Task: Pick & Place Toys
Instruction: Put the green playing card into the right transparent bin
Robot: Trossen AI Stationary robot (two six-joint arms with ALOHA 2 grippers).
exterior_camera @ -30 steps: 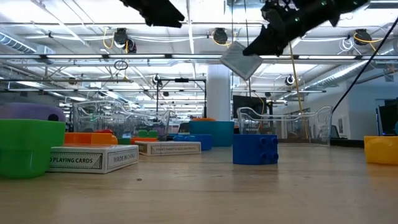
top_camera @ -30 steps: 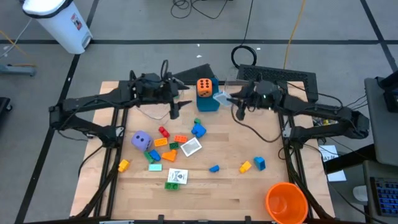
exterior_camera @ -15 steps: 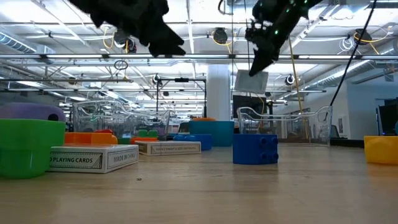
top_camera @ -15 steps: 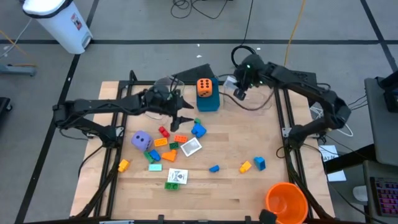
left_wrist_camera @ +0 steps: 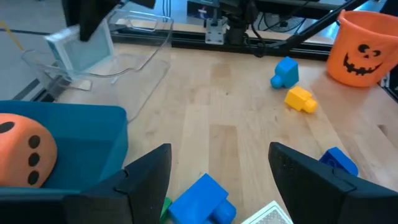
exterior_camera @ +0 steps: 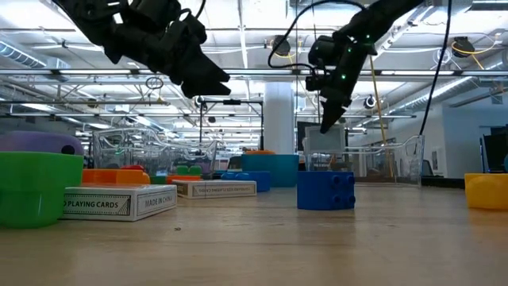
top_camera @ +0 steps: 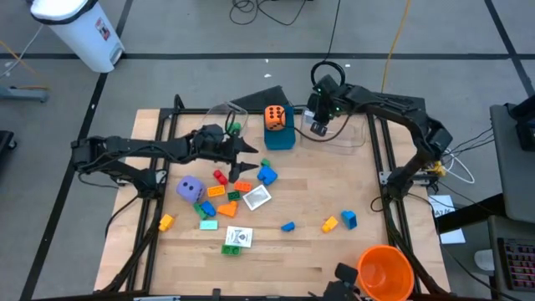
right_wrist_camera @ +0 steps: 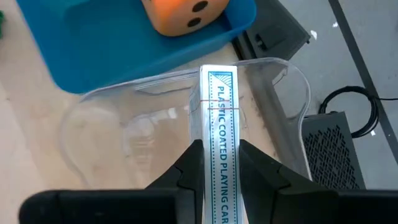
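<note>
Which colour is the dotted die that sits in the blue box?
Orange with black dots; the die shows best in the right wrist view.

My right gripper point(right_wrist_camera: 216, 163) holds a card pack point(right_wrist_camera: 220, 130) above the tub point(right_wrist_camera: 280, 134), beside the box point(right_wrist_camera: 99, 43) with a die point(right_wrist_camera: 180, 14) in it. Left gripper point(left_wrist_camera: 217, 171) over bricks point(top_camera: 251, 180).

Bare table point(top_camera: 334, 188) — brick pile point(top_camera: 230, 192) leftward

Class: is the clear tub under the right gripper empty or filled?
Empty: the clear tub shows only bare table through it; the card box hangs above it, pinched in the right gripper.
</note>
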